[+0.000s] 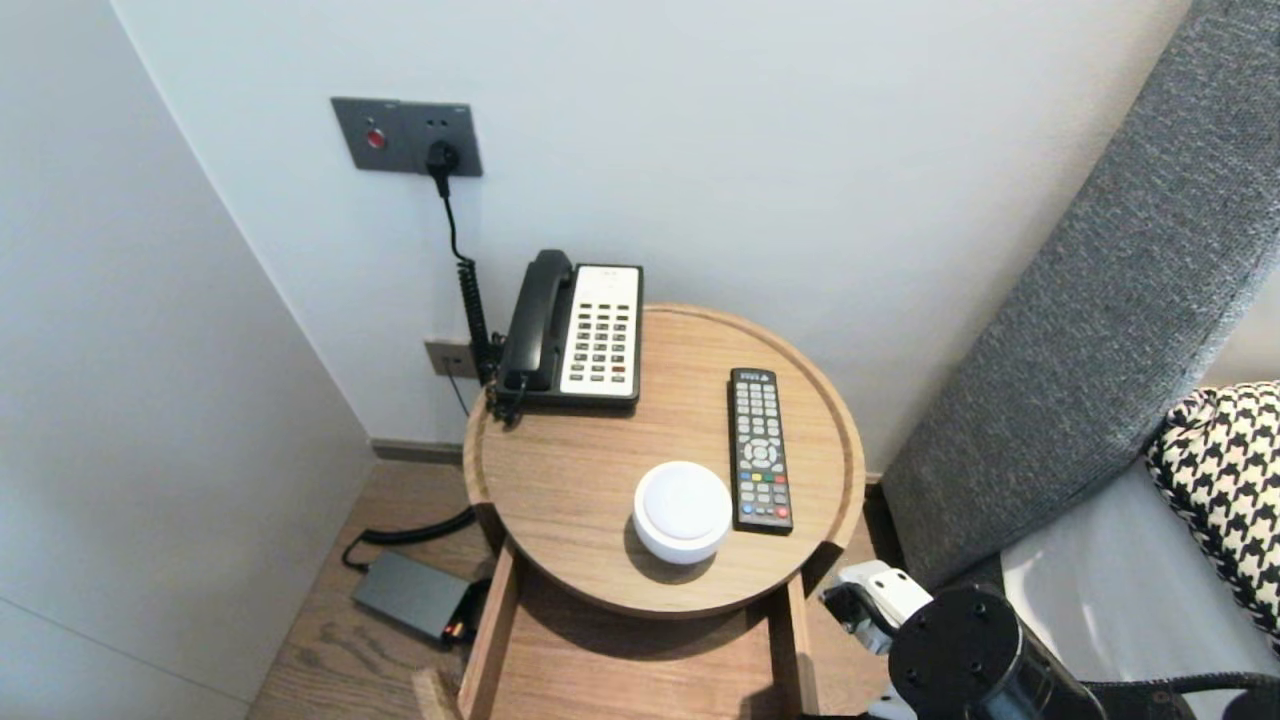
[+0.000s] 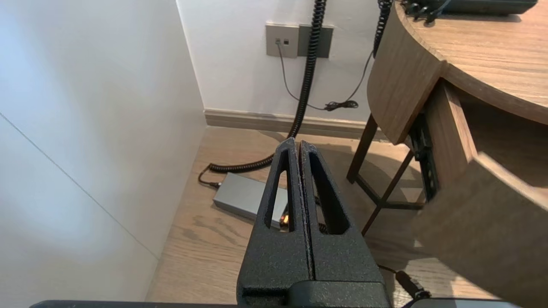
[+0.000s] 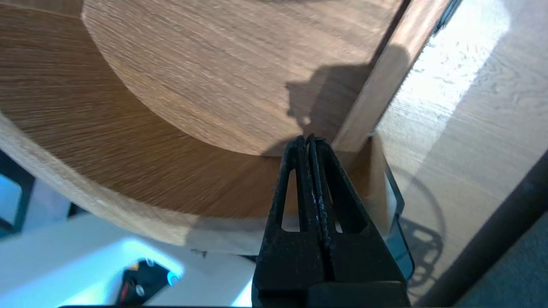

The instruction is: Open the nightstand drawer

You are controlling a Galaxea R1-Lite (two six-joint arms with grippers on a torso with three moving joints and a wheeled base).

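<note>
**Head view.** The drawer stands pulled out from under the round table top. Its long axis runs from the table toward the robot. The right arm ends just beside the drawer's right-hand wall, near the outer corner, and its fingers are hidden here. Well beyond, on the top, lie a telephone, a remote and a white round puck. The left arm is not in view.

**Left wrist view.** The left gripper is pressed fully closed and holds nothing. It hangs low over the plank floor, with a grey power brick beyond its tips. The drawer lies apart from it, toward the robot's right, with its curved front nearest. This arm is plainly the farther of the two.

**Right wrist view.** The right gripper is closed tight and empty. It points down at the corner where the straight side wall meets the curved front. Whether the tips touch the wood cannot be told. The drawer floor spreads away beyond the tips.

**Materials.** The drawer is matt oak-toned wood with an open grain, and its edges are square. The fingers are black, grainy and slotted.
</note>
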